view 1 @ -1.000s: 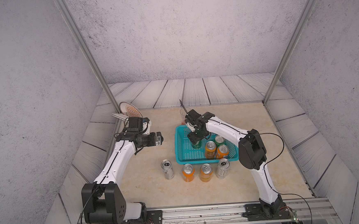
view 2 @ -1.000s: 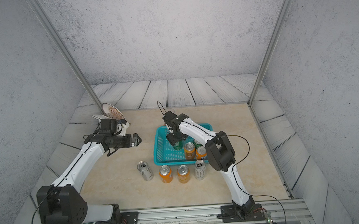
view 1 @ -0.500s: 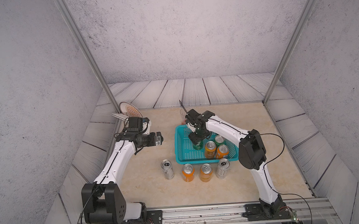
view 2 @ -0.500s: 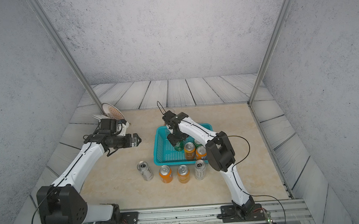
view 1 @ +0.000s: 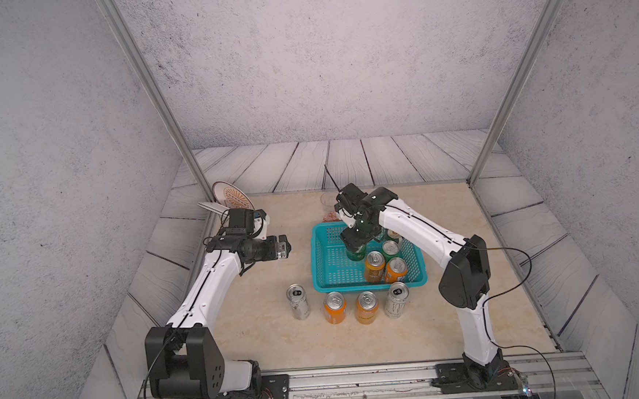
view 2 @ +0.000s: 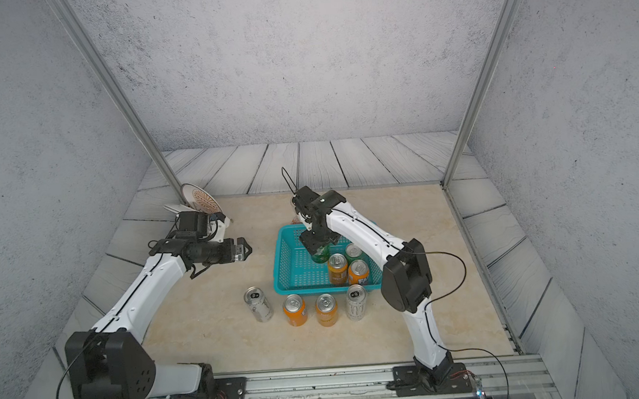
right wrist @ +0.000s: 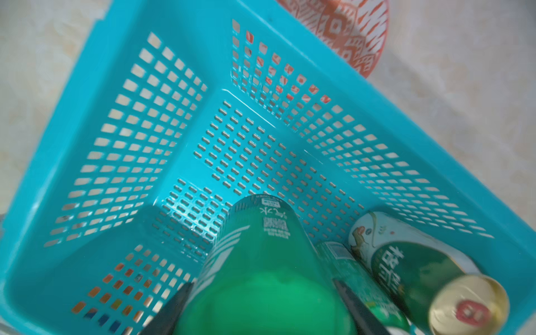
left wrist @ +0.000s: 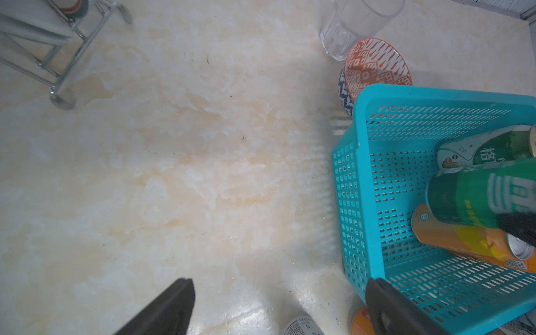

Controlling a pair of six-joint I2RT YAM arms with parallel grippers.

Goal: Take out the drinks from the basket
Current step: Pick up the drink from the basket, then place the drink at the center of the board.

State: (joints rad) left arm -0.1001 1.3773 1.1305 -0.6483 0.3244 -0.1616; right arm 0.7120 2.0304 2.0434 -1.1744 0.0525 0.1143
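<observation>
Green can (right wrist: pixel 261 261) hangs in right gripper (right wrist: pixel 264 298), seemingly aloft, inside basket (right wrist: pixel 130 116).

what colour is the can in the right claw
Green with white lettering; the can in the right claw shows best in the right wrist view.
</observation>
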